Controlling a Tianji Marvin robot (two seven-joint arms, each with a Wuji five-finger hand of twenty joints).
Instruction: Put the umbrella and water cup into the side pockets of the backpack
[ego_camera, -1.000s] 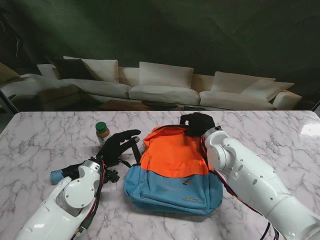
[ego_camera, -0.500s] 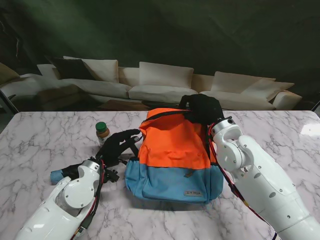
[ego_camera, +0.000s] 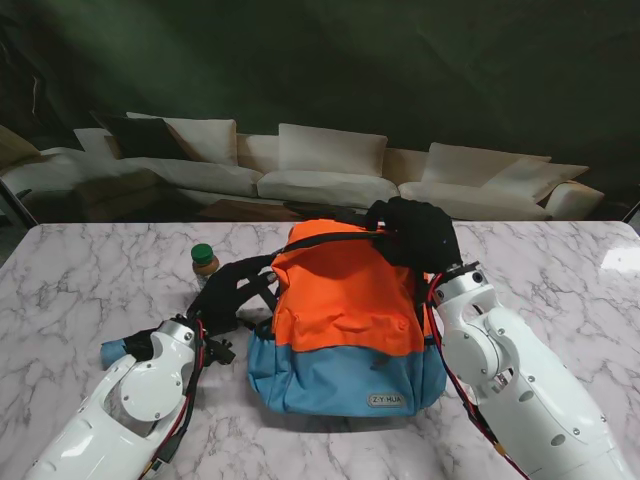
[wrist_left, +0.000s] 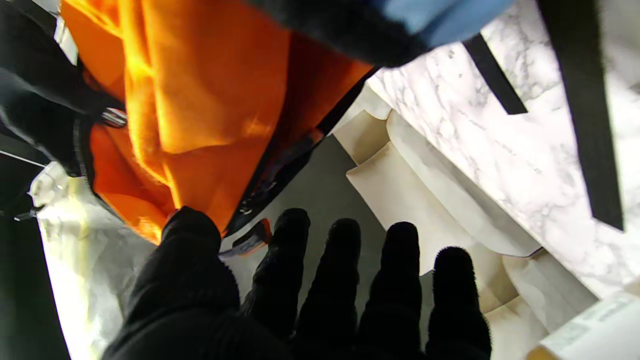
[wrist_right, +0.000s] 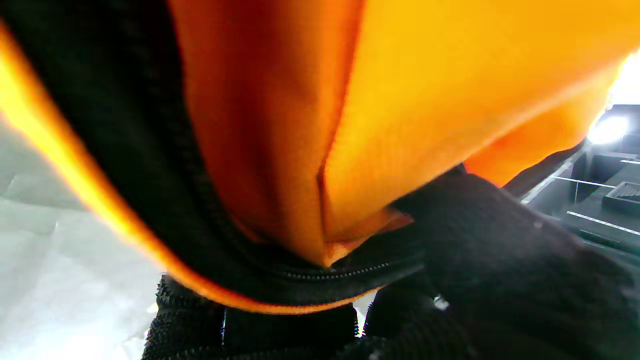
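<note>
**Fingers of the right hand closed on the top of the backpack**

The fingers of the right hand are closed on the upper edge of the backpack, at its black zipper seam, and the bag stands upright on the worktop with its orange part up and its blue part down. The fingers of the left hand are spread and hold nothing; this hand is just beside the left side of the backpack, near the black straps that hang there. In the left wrist view the thumb is very close to the orange cloth, but I cannot tell if it touches.

The water cup, a small bottle with a green cap, stands upright on the worktop, left of the backpack and farther from me than the left hand. The umbrella, of which only a blue end shows, lies on the worktop at the left, partly hidden behind the left arm. Both things are outside the backpack.

A pale sofa stands beyond the worktop.
</note>
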